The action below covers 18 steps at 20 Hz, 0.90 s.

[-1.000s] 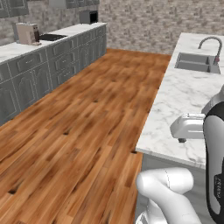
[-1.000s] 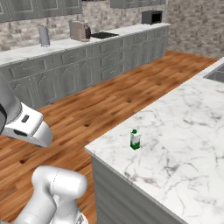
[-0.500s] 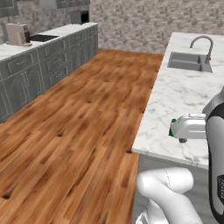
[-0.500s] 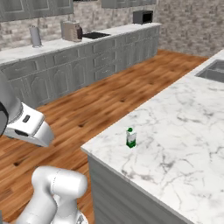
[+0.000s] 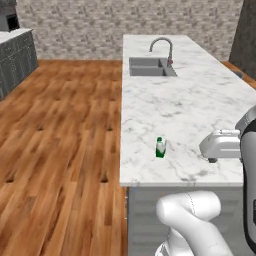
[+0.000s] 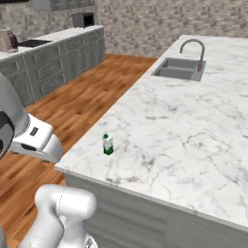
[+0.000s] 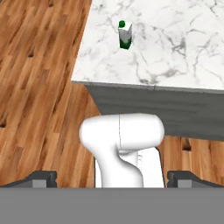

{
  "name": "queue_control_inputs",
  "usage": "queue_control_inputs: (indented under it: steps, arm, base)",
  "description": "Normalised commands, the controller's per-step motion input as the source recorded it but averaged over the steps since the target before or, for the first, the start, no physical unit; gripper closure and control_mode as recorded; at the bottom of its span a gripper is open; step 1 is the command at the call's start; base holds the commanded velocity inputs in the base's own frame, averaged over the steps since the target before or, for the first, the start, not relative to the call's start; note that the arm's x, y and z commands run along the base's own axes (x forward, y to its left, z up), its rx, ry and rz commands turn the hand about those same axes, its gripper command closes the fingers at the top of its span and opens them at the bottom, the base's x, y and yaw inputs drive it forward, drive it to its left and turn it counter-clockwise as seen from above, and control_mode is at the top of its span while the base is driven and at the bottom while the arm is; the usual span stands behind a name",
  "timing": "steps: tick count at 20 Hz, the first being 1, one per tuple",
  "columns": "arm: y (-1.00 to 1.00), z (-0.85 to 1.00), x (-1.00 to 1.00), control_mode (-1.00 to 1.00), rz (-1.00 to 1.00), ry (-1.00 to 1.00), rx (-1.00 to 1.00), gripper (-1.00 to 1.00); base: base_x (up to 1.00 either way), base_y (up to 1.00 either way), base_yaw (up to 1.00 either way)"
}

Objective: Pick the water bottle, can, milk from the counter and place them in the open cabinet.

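Observation:
The milk is a small green carton with a white top and label. It stands upright near the front corner of the white marble counter. In the hand view the milk sits far off at the top, on the counter. My gripper is open, its dark fingertips far apart with nothing held. The white hand hovers at the near counter edge, well apart from the milk. The water bottle, the can and the open cabinet are out of view.
A sink with a curved faucet is set in the far part of the counter. Wood floor runs along the counter's left side. Grey base cabinets with a coffee maker and microwave line the wall across the floor.
The whole picture has shifted: the base has driven and turned, so the counter now lies ahead and the milk sits closer to centre. The arm keeps its pose relative to the base.

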Motion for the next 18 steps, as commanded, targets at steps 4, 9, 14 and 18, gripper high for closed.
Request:
queue_control_inputs:
  steps: [4,9,14,18]
  arm:
    - [0.0,0.0,0.0,1.0,0.0,0.0,0.0,-1.0]
    - [0.0,0.0,0.0,1.0,0.0,0.0,0.0,-1.0]
    - [0.0,0.0,0.0,-1.0,0.0,0.0,0.0,-1.0]
    - [0.0,0.0,0.03,-1.0,0.0,0.0,0.0,-1.0]
  base:
    - [0.54,0.0,-0.41]
    - [0.02,0.0,-0.01]
    - [0.0,0.0,0.0]
    - [0.0,0.0,0.0]
